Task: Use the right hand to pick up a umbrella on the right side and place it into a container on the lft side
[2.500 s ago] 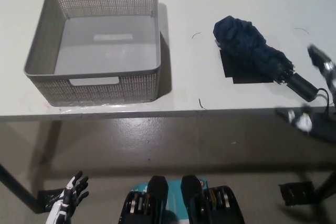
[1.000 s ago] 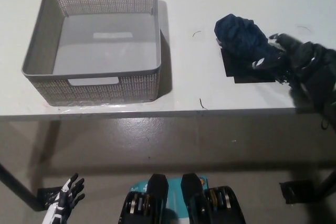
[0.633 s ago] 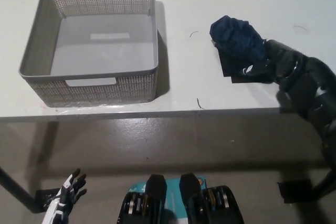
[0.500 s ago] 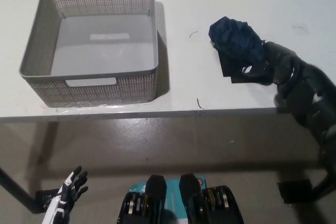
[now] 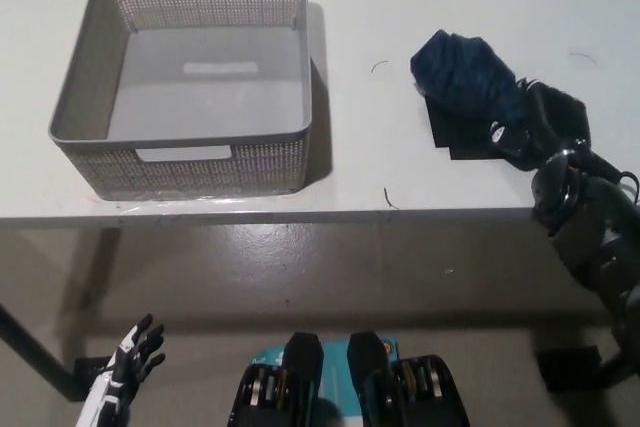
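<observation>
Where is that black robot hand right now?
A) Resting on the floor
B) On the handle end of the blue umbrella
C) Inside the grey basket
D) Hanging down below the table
B: the black right hand sits at the handle end of the umbrella on the table, far from the empty basket.

White table (image 5: 400, 167): basket (image 5: 190, 162), umbrella (image 5: 468, 75).
</observation>
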Motion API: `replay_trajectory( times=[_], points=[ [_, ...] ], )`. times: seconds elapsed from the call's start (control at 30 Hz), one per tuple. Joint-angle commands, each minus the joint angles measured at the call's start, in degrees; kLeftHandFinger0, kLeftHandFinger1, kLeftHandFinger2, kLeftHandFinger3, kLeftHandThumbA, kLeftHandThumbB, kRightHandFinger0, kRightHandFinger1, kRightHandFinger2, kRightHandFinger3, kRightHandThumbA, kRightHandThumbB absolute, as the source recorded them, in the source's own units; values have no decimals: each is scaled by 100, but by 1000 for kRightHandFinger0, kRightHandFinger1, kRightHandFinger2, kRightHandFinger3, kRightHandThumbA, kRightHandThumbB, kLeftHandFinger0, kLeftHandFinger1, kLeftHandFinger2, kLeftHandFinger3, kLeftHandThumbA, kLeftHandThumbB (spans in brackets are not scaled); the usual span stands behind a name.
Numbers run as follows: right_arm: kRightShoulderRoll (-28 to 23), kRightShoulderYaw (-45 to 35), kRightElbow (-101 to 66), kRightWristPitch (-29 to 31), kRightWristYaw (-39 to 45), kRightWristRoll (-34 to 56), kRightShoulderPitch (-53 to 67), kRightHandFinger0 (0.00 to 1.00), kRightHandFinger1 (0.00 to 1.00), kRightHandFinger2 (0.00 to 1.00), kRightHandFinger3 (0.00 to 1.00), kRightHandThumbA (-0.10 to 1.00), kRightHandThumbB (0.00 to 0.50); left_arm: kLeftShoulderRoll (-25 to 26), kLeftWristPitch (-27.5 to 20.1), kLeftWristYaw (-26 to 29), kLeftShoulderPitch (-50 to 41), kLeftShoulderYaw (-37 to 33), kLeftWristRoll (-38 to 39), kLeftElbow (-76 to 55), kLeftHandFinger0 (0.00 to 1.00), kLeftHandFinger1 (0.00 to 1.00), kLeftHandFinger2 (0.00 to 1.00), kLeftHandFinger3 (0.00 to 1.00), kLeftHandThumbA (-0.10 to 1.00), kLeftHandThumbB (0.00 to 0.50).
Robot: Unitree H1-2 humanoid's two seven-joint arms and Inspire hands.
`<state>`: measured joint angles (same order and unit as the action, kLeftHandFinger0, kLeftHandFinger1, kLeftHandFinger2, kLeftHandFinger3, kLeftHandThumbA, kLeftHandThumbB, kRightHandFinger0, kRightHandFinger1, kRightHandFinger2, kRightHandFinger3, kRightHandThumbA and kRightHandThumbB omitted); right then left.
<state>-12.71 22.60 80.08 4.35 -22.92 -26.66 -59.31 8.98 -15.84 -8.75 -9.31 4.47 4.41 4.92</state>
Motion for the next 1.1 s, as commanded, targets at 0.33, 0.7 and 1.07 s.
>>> replay_trajectory(
  times=[0.33, 0.7, 1.07],
  points=[
    [85, -163, -1488, 442, 51, -126, -1601, 0, 198, 651, 606, -100, 210, 120, -84, -7, -72, 55, 82, -137, 1000, 1000, 1000, 1000, 1000, 209],
    [1153, -432, -1855, -36, 334, 176, -2402, 0, 226, 729, 683, -100, 223, 105, -212, 26, -97, 50, 8, -72, 1000, 1000, 1000, 1000, 1000, 218],
    [2543, -1332, -516, -46, 376, 945, -3111, 0, 227, 717, 546, -100, 235, 60, -145, -45, -174, -2, 124, -116, 1000, 1000, 1000, 1000, 1000, 215]
  ],
)
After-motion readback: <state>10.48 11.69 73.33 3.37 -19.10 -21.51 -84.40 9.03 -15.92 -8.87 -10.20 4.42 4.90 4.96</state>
